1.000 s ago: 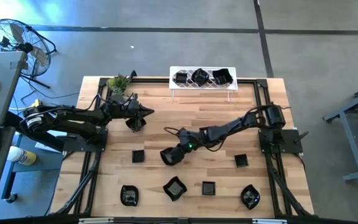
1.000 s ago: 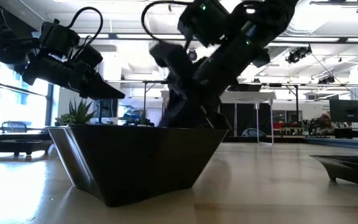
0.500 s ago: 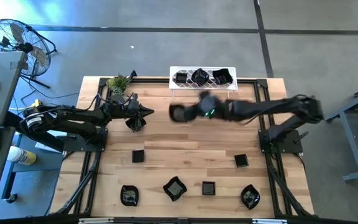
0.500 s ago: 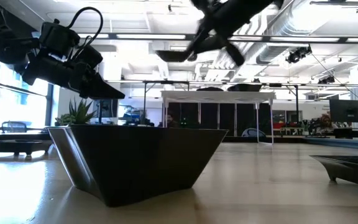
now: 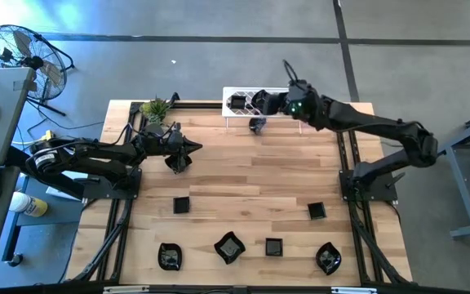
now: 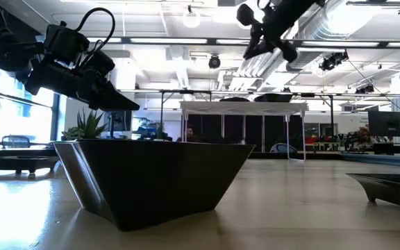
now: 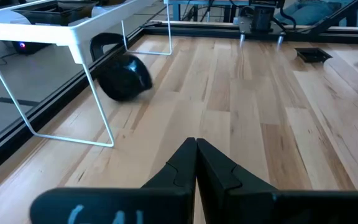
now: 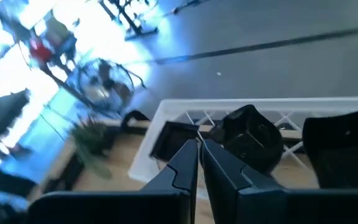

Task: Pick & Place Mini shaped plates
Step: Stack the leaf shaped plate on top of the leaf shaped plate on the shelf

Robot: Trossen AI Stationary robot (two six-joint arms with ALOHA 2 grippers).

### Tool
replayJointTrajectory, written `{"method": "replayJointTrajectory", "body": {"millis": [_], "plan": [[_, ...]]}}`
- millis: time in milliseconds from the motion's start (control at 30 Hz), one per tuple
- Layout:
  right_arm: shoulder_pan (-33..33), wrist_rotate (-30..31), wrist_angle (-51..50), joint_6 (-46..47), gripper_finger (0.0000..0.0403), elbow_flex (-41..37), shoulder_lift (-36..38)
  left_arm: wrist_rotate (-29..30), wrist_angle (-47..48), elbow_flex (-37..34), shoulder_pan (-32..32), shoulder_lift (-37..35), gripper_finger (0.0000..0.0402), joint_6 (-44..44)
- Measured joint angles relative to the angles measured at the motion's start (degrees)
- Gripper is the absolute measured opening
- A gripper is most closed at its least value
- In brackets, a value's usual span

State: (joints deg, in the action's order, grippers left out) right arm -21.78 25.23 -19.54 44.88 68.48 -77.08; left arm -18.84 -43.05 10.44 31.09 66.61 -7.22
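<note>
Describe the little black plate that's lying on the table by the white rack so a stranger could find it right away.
Find the white wire rack at the table's far edge. The plate lies on the wood just in front of it, under the right gripper. It alone lies on the table beside the rack; the others sit on the rack, mid-table or near the front edge.

low view: front plate (image 6: 151, 177) blocks table | rack (image 8: 241, 118) in view behind it
</note>
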Motion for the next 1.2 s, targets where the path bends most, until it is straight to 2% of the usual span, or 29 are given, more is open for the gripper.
{"method": "replayJointTrajectory", "body": {"millis": [233,300,433,533,667,767,833,1033,1200], "plan": [[13.6,7.6,-6.4,-12.3,0.0003,2.9,0.0,0.0,0.1,0.0,0.0,0.0,0.0004,-0.3],[18.5,11.1,-6.6,-12.6,0.0003,1.7,0.0,0.0,0.2,0.0,0.0,0.0,0.0004,-0.3],[26.7,16.4,-4.0,-6.5,0.0002,-5.1,0.0,0.0,0.1,0.0,0.0,0.0,0.0004,-0.4],[31.5,18.2,4.7,-0.7,0.0003,-13.3,-1.3,0.0,0.1,0.0,0.0,0.0,0.0004,-0.5],[35.7,20.3,26.6,1.5,0.0001,-24.6,-6.5,0.0,0.1,0.0,0.0,0.0,0.0004,-0.5],[36.1,22.0,42.5,1.2,0.0003,-29.7,-13.6,0.1,0.0,0.0,0.0,0.0,0.0004,-0.5],[35.1,23.2,47.7,0.2,0.0004,-30.5,-18.5,0.3,0.0,0.0,0.0,0.0,0.0004,-0.5],[28.6,24.9,49.3,-4.1,0.0017,-25.1,-29.4,0.4,0.3,0.0,0.0,0.0,0.0004,-0.5],[22.6,26.2,47.4,-10.1,0.0058,-20.5,-32.2,0.5,0.9,0.0,0.0,0.0,0.0004,-0.7]]}}
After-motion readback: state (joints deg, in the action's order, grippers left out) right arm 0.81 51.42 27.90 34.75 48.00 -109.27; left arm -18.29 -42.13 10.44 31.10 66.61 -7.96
